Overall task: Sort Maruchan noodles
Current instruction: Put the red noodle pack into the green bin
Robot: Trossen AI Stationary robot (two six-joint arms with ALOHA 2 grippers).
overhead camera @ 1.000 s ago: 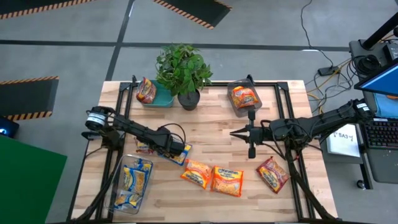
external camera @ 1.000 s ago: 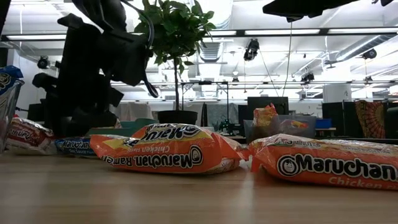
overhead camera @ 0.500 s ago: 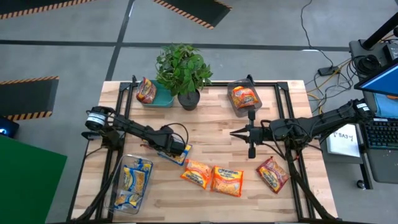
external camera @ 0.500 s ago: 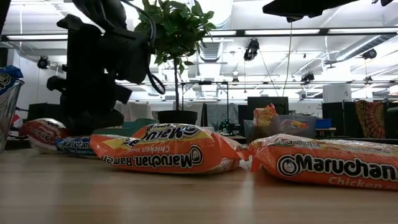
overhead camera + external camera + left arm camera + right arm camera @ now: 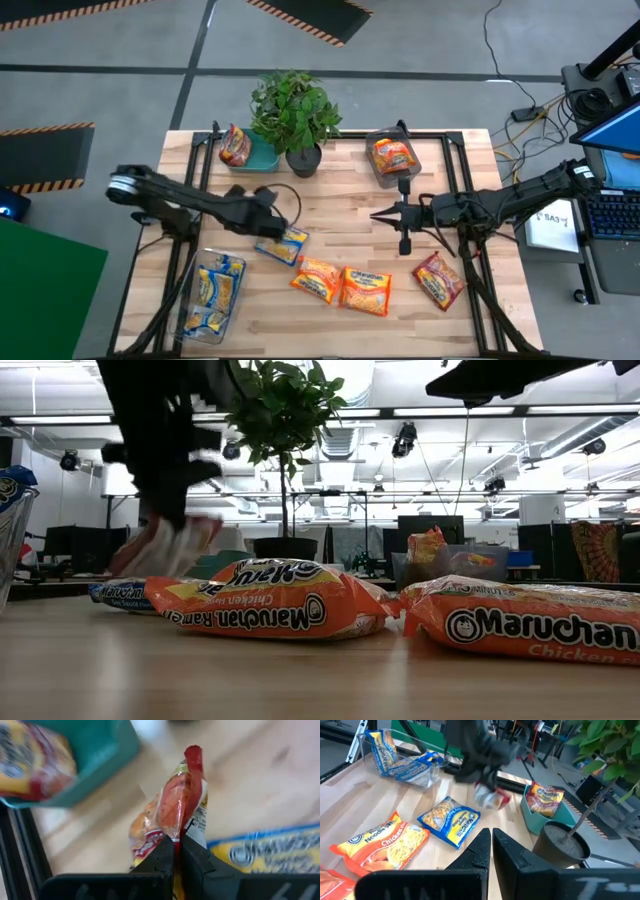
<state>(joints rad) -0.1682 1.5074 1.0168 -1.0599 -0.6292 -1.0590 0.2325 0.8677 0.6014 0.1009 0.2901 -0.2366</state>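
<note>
Altogether two orange packets (image 5: 340, 283) loose.

Three orange packets (image 5: 341, 284), three red (image 5: 438, 279), three blue (image 5: 283, 243), three bins (image 5: 390, 135), one plant (image 5: 295, 108)

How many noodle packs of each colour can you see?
Red packets: 3
Orange packets: 3
Blue packets: 3, if the clear bin holds two; its pile is hard to separate
Total: 9
</note>
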